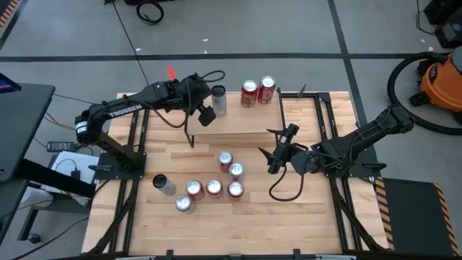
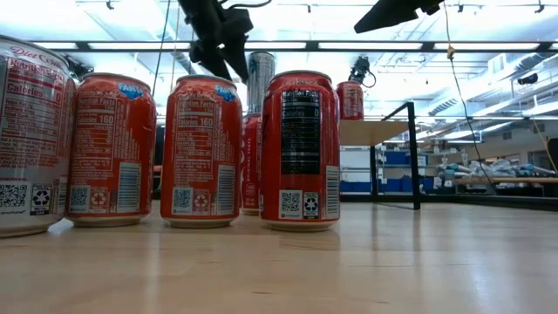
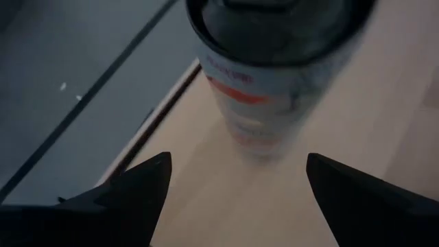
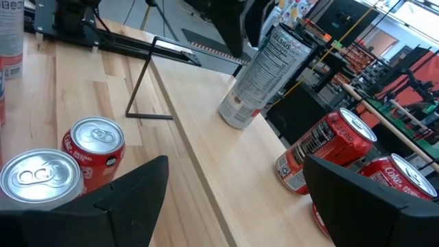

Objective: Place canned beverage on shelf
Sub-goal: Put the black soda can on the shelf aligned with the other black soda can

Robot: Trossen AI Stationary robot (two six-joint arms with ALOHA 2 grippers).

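The tall silver can (image 1: 219, 100) is seen standing on the shelf (image 1: 238, 121) at 11 o'clock; the left gripper (image 1: 207, 113), jaws spread, is moving in on the can. The right gripper (image 1: 276, 153), jaws spread, is parked at 3 o'clock.

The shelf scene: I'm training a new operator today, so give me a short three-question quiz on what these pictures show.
1. True or false: the left gripper is clamped on the tall silver can.
2. How many cans stand on the shelf?
A. two
B. three
C. five
3. Fill in: the right gripper hovers over the ____, beside the shelf.

Key:
1. False. Its fingers stand open, with the can standing beyond their tips.
2. B: the tall silver can and two red cans.
3. Table; it is open and holds nothing.
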